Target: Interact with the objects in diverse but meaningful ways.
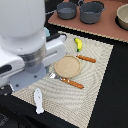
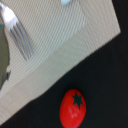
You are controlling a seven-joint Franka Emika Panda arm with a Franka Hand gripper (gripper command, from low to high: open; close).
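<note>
A red tomato [image 2: 73, 107] with a green star-shaped top lies on the black table just off the striped placemat [image 2: 65, 35]; it shows only in the wrist view. In the exterior view a yellow banana [image 1: 78, 44] rests near the mat's far edge. A small white elongated piece [image 1: 38, 100] lies at the mat's near corner. Two dark grey pots [image 1: 92, 11] stand on a brown board at the back. My white arm [image 1: 25, 35] fills the exterior view's left and hides the gripper's fingers; one shows at the wrist view's left edge.
A round tan plate [image 1: 67, 66] sits mid-mat with a silver fork [image 1: 52, 76] beside it. Two orange-handled pieces of cutlery lie by the plate. A pale bowl [image 1: 123, 17] stands at the back on the exterior view's right. A pale blue-white bit [image 2: 67, 2] peeks in at the wrist frame's edge.
</note>
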